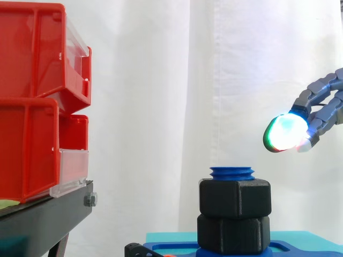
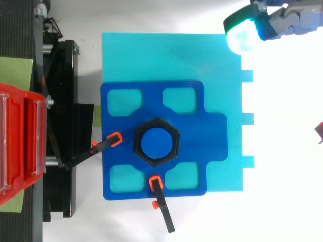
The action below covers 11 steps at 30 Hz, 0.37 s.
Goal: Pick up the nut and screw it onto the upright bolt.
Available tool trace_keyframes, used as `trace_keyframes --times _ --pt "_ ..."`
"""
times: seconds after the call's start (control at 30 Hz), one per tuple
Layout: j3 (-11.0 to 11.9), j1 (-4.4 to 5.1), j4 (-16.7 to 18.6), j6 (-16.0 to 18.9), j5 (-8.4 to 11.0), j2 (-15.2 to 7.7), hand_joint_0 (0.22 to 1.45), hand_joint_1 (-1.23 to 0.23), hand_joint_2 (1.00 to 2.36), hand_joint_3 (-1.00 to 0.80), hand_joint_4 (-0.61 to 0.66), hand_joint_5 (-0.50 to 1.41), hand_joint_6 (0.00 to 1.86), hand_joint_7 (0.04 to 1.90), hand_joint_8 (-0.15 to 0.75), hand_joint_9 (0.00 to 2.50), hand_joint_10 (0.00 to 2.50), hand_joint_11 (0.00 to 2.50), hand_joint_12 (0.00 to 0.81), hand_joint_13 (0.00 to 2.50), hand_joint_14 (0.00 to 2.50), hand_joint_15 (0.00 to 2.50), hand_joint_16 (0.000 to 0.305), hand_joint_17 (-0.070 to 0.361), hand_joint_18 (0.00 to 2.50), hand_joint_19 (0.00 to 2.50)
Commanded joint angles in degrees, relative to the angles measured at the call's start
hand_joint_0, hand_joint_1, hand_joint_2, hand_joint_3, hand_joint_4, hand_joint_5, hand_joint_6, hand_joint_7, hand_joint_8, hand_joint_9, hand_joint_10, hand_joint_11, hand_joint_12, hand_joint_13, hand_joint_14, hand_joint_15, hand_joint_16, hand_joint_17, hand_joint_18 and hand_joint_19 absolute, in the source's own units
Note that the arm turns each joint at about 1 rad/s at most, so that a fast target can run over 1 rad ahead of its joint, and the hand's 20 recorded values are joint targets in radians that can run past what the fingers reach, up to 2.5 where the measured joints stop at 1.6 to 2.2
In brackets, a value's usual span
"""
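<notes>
- Far left of the bolt: red bins (image 1: pixel 37 101) are stacked on a black stand (image 1: pixel 43 217), well apart from the work.
- Just left of and below the bolt in the top view: two black clamps with orange tips (image 2: pixel 115 139) bear on a blue plate (image 2: pixel 212 131). The plate lies on a cyan base (image 2: pixel 151 55).
- Centre: the blue bolt (image 1: pixel 231 172) stands upright in the middle of the plate. The black nut (image 1: pixel 235 198) is already round the bolt, with a short length of thread showing above it.
- Directly under the nut and touching it sits a second black hexagon (image 1: pixel 233 233). We cannot tell whether it is another nut or part of the mount.
- Right of the bolt and above its top: the hand (image 1: pixel 320 85) hangs well apart from the nut. Its fingers are relaxed and nearly straight, its glowing fingertips (image 1: pixel 286 133) point towards the bolt, and it grasps nothing.
- Step in hand: with no loose nut in sight, we judge picking and starting the thread to be done. What remains, at most, is running the nut further down.
- Next move: we expect it calls for lowering the hand to the bolt, centred over the nut. The fingertips should meet the nut's flats evenly before any turning, so that the nut does not bind.
</notes>
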Motion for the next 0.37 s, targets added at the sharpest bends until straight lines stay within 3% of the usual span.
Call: trace_keyframes --times 0.0,0.33 --pt "-0.06 0.0 0.0 0.02 0.0 0.0 0.49 -0.29 1.0 -0.5 0.16 -0.25 0.5 0.54 0.236 0.12 0.0 0.0 0.397 0.0 0.0 0.0 0.052 0.118 0.0 0.0" --pt "0.03 0.0 0.0 -0.06 0.0 0.0 0.48 -0.25 1.0 -0.5 0.13 -0.26 0.5 0.64 0.223 0.01 0.0 0.0 0.396 0.0 0.0 0.0 0.052 0.116 0.0 0.0"
